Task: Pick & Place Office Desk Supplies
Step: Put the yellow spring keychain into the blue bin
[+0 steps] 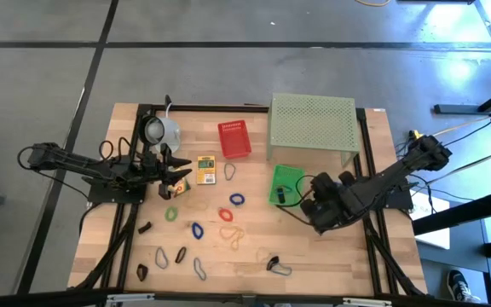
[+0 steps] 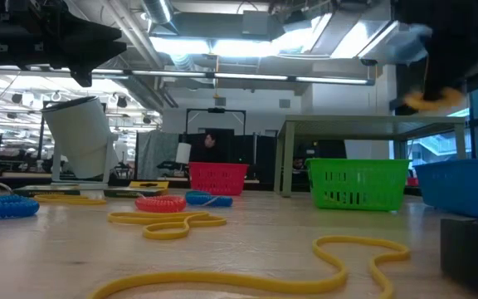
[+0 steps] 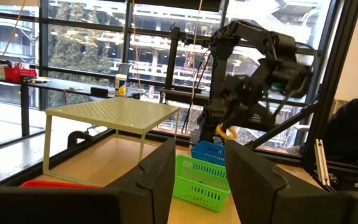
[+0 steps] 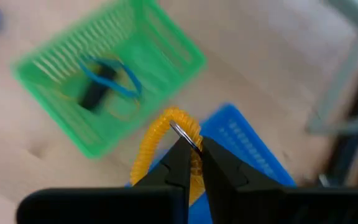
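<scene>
**Inspector A:** Holding an orange loop [image 4: 166, 146] between closed fingers, the right gripper [image 4: 191, 149] hung above the blue basket [image 4: 241, 149], which sat just beside the green basket [image 4: 104, 93]. How did you rate the step?

**Inspector B:** As a placement not yet made. The loop dangled from the fingertips over the blue basket's near edge, with the green basket off to one side and already carrying a blue loop [image 4: 114, 74] and a small dark clip [image 4: 95, 93]. Which basket was intended I could not tell.

**Inspector A:** What would good practice have required?

**Inspector B:** In my judgement: centre the loop over the chosen basket's interior, not its rim; lower it until the loop's hanging end was inside the walls; then release. A springy loop let go from height, or across a rim, could bounce out onto the worktop [image 1: 254, 256].

**Inspector A:** And the left arm?

**Inspector B:** The left gripper [image 1: 176, 176] waited on the far side of the worktop from the green basket, near the yellow printed box [image 1: 205, 168], fingers apart and holding nothing.

**Inspector A:** Outstanding items?

**Inspector B:** Several loops and dark clips lay scattered on the worktop between the green basket and the left arm. The red basket [image 1: 234, 139] stood beside the pale green perforated stand [image 1: 311, 121], behind the green basket.
</scene>
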You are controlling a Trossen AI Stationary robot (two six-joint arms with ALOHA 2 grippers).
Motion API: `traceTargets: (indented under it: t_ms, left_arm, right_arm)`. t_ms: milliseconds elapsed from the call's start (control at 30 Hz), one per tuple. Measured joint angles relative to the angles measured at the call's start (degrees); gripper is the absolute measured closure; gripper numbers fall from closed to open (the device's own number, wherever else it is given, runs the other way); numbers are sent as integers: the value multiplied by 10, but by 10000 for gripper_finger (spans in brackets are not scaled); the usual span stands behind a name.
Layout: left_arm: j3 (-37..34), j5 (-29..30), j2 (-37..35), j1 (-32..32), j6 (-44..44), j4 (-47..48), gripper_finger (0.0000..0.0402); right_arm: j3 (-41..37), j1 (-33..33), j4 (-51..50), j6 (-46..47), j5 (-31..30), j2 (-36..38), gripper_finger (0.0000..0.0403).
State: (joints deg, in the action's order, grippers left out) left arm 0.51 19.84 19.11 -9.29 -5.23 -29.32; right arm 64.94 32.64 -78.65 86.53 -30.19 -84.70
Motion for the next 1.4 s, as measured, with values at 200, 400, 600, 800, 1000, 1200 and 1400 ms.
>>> traceTargets:
  t_ms: [200,400,600,800,1000,1200,1400]
  left_arm:
    - [0,0,0,0,0,0,269]
    - [0,0,0,0,0,0,269]
    - [0,0,0,0,0,0,269]
    - [0,0,0,0,0,0,269]
    - [0,0,0,0,0,0,270]
    - [0,0,0,0,0,0,270]
    - [0,0,0,0,0,0,270]
  right_arm:
    - [-40,0,2,20,56,-24,372]
    - [-75,0,1,39,100,-28,372]
    - [-90,0,3,63,103,-28,372]
    - [-90,0,9,65,111,-28,372]
    - [-90,0,11,65,116,-28,372]
    - [-90,0,33,65,116,-28,372]
    - [-90,0,43,65,114,-49,372]
